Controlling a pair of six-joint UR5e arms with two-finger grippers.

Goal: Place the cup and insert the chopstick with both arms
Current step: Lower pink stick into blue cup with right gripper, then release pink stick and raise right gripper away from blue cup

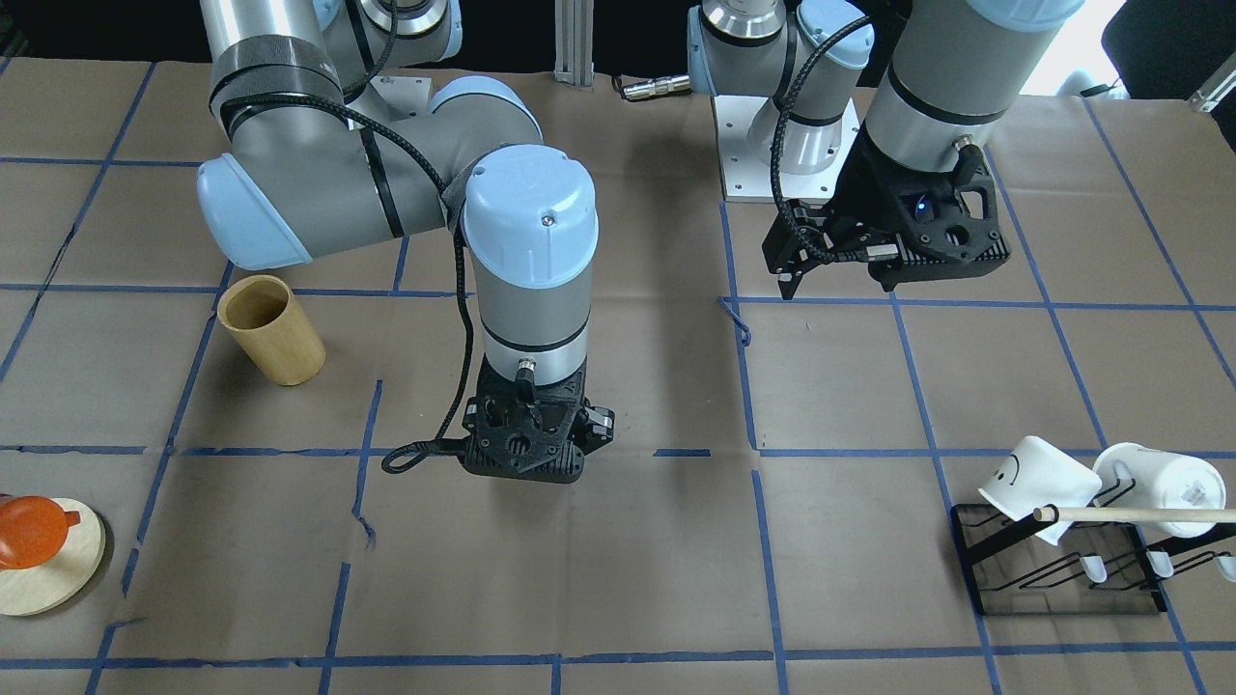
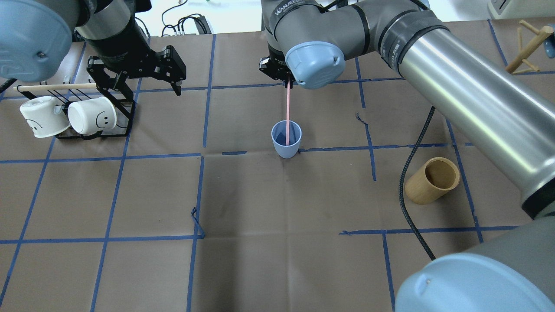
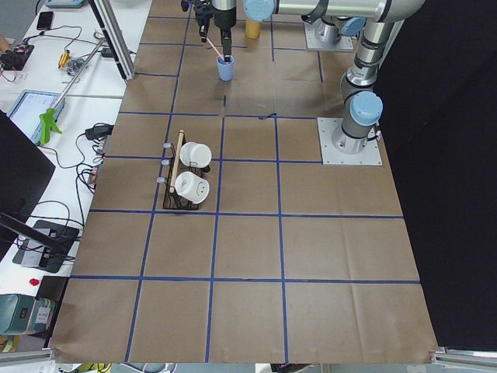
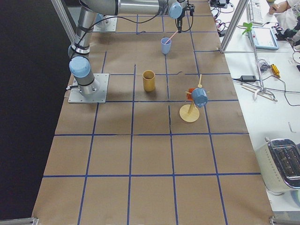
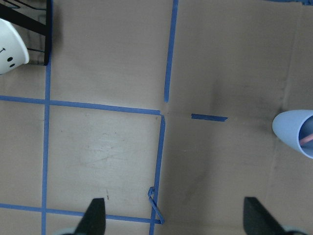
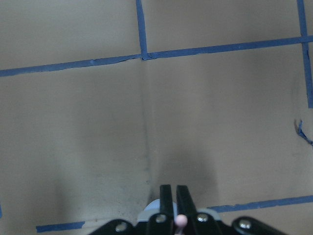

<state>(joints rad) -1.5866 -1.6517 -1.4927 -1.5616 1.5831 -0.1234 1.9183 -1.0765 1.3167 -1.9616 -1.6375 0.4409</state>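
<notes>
The pale blue cup (image 2: pixel 286 139) stands upright on the paper-covered table near its middle. My right gripper (image 2: pixel 286 80) is above the cup's far side, shut on the top of the pink chopstick (image 2: pixel 287 108). The stick's lower end is inside the cup. The right wrist view shows the shut fingers (image 6: pixel 166 196) pinching the stick's end (image 6: pixel 181 220), with the cup rim (image 6: pixel 149 210) below. My left gripper (image 2: pixel 147 89) is open and empty, to the cup's left by the mug rack. Its wrist view shows the cup (image 5: pixel 293 132) at the right edge. In the front-facing view the right gripper (image 1: pixel 526 463) hides the cup.
A tan bamboo cylinder (image 2: pixel 431 180) stands to the cup's right. A black rack (image 2: pixel 123 110) with two white mugs (image 2: pixel 91 115) and a wooden dowel (image 2: pixel 56 86) sits far left. A round wooden stand (image 4: pixel 190 113) holds another blue cup (image 4: pixel 200 97). A black cable (image 2: pixel 409 190) hangs from the right arm.
</notes>
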